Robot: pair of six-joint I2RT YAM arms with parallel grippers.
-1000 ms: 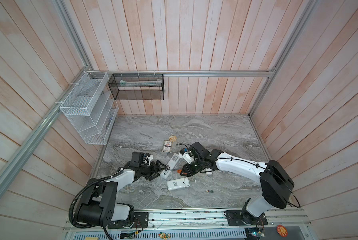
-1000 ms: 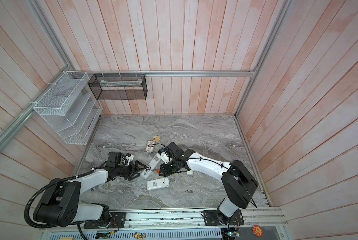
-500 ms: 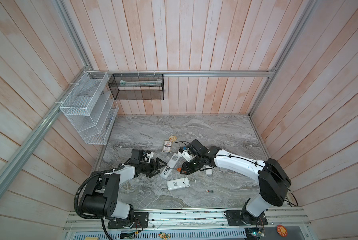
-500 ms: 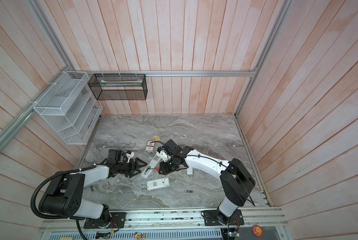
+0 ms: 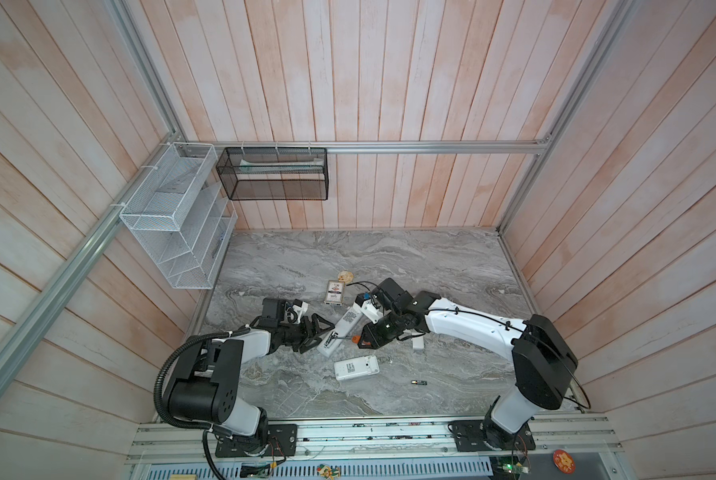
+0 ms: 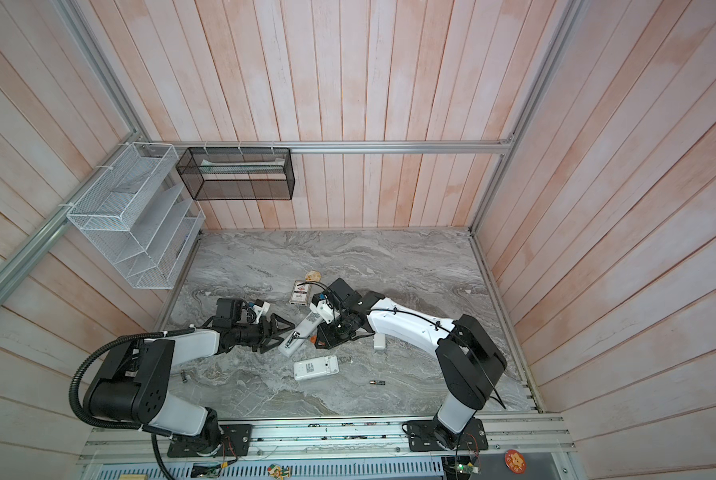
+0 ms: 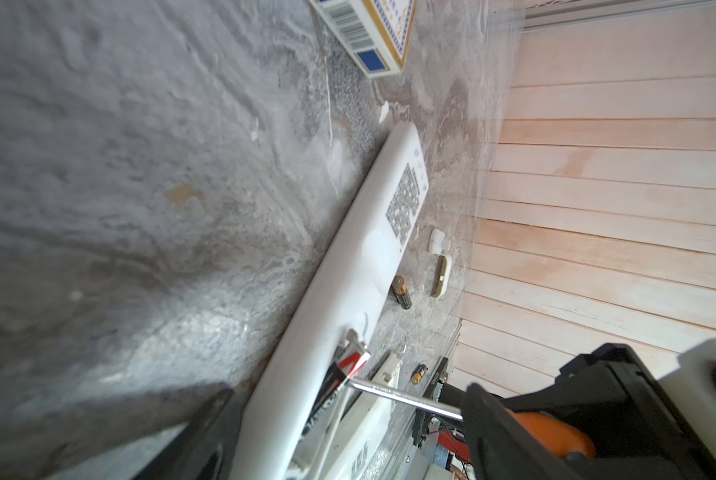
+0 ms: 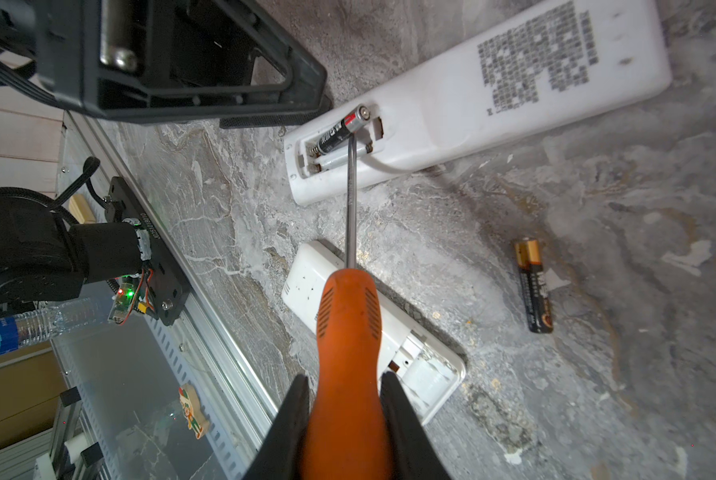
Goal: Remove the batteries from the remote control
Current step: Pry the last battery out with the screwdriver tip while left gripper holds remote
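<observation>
White remotes [image 8: 472, 83] number two, loose batteries [image 8: 533, 286] three, screwdriver [image 8: 348, 332] one.

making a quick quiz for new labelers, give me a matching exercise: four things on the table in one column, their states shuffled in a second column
Things:
1. orange screwdriver
2. long white remote
3. short white remote
4. loose gold-ended battery

States:
A. lying flat on the marble table, apart from both remotes
B. bay open, black battery tipped up at one end
C. clamped in the right gripper
D. bay open, no battery visible inside

Pairs: 1-C, 2-B, 3-D, 4-A
</observation>
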